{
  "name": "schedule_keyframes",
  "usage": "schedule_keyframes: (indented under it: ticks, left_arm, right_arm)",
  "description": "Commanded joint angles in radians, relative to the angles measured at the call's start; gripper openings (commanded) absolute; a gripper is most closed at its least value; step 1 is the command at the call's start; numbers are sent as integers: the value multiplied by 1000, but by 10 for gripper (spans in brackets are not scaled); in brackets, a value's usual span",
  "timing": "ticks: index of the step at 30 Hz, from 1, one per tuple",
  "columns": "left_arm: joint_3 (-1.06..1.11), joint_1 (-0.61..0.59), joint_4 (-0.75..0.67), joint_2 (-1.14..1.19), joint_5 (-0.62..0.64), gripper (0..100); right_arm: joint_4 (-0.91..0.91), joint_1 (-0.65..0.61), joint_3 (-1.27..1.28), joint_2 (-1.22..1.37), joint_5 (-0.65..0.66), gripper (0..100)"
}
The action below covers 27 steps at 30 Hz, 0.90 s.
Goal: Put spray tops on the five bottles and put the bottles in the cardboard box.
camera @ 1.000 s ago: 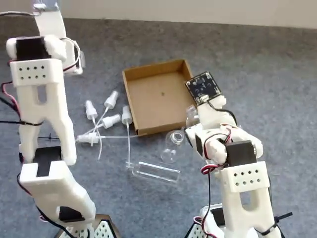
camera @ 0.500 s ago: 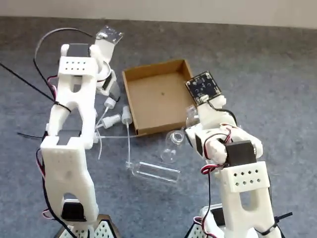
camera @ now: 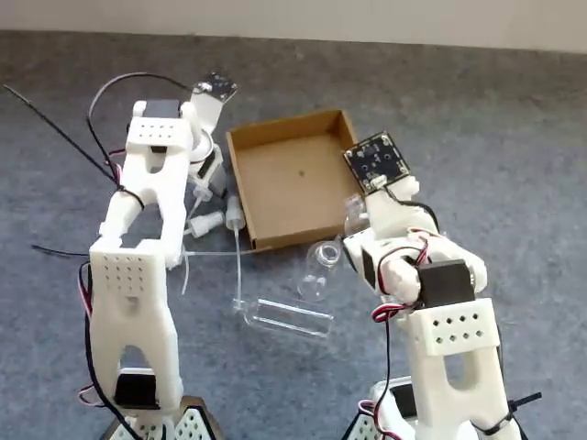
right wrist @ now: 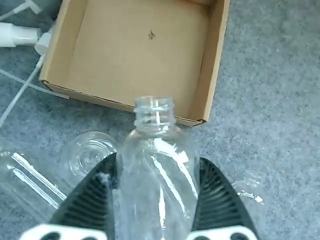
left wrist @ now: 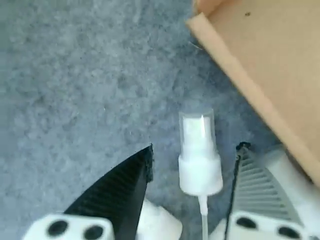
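1. My right claw (right wrist: 155,172) was closed tight on a clear plastic bottle (right wrist: 154,135), near the middle of the grey tabletop (camera: 514,137). The open neck stuck out past my fingers, I think so a top could go on.
2. My left claw (left wrist: 196,150) was wide open. A white spray top with a thin tube (left wrist: 200,162) lay between the fingers, not gripped. I think I was set to pick it up.
3. The brown cardboard box (camera: 293,179) lay flat toward the tabletop's far edge, with no bottles in it yet.
4. More small white spray tops (camera: 206,223) lay beside the box, toward the left edge.
5. A long clear bottle (camera: 289,316) lay on its side toward the near edge.
6. I saw no words or labels.
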Motion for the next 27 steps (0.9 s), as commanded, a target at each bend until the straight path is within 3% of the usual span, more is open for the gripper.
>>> schedule_keyframes:
  ticks: [1, 12, 19, 27]
  left_arm:
    - [-4, 16, -57, 22, -3, 219]
    - [-48, 13, -66, 47, -2, 46]
    - [-274, -30, 132, -61, 44, 39]
    - [-736, -36, 379, -254, 110, 42]
  right_arm:
    - [-24, -4, -8, -21, 9, 5]
    - [-24, -4, -8, -21, 9, 5]
    - [-24, -4, -13, -21, 11, 5]
    - [-82, -54, -62, -21, 3, 5]
